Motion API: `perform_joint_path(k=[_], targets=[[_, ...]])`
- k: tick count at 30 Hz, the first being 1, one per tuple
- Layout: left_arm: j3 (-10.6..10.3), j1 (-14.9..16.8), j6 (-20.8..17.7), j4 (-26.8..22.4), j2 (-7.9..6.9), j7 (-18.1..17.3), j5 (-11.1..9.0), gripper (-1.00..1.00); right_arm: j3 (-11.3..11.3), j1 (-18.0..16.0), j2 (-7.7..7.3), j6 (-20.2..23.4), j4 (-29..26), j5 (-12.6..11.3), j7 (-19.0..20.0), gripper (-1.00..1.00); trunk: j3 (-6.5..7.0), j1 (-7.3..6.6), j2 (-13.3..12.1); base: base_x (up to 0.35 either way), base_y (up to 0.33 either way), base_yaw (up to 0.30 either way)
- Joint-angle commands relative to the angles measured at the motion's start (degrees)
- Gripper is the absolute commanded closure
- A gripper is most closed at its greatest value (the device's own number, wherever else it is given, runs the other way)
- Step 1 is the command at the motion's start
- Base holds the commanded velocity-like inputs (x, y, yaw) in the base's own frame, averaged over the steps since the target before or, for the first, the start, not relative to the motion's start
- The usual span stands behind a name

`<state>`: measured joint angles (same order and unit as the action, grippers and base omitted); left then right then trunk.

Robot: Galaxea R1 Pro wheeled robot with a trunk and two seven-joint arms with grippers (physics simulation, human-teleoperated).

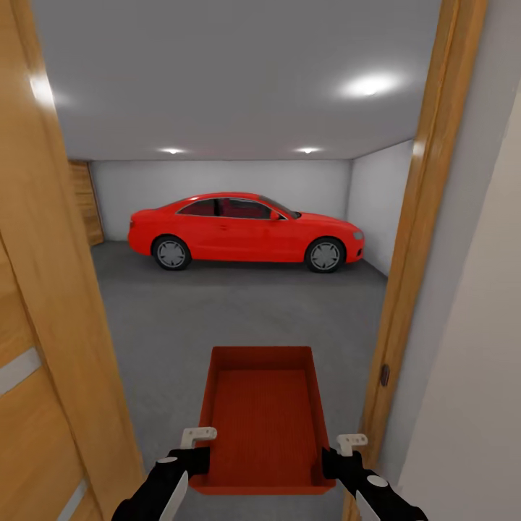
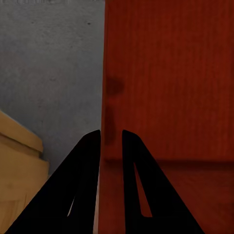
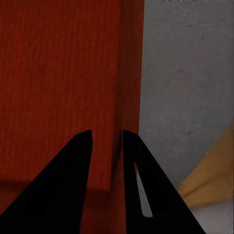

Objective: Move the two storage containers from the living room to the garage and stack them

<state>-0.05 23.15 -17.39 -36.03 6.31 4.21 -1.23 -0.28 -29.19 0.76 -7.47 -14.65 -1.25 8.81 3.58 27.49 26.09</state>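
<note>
Grey concrete garage floor beyond doorway.

I am holding a matt orange-red plastic bin with a finely ribbed surface. My black gripper fingers are looking smooth and matt. The grey concrete floor at twelve o'clock is showing rough speckles, the red coupe's paint is gleaming glossy, and the wooden door frame at two o'clock is looking satin.

Both grippers, left and right, pinch a bin at 6 o'clock; car at 12.
</note>
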Motion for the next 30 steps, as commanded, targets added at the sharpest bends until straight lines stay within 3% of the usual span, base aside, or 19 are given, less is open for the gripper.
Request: perform_joint_path(k=[1,7,30], targets=[[1.11,0.03,-0.37,-0.09,-2.90,0.28,0.62,1.00,1.77,0.01,-0.06,-0.17,-0.03,-0.42,0.51,1.00,-0.01,0.05,0.03,0.308,0.004,0.000],[1.11,0.01,-0.37,-0.09,-2.88,0.27,0.62,1.00,1.78,0.01,-0.06,-0.17,-0.03,-0.42,0.66,1.00,-0.01,0.05,0.03,0.228,0.001,0.000],[1.11,-0.01,-0.36,-0.09,-2.88,0.27,0.70,1.00,1.77,0.01,-0.06,-0.17,-0.03,-0.52,0.50,1.00,-0.01,0.05,0.03,0.004,0.000,-0.028]])
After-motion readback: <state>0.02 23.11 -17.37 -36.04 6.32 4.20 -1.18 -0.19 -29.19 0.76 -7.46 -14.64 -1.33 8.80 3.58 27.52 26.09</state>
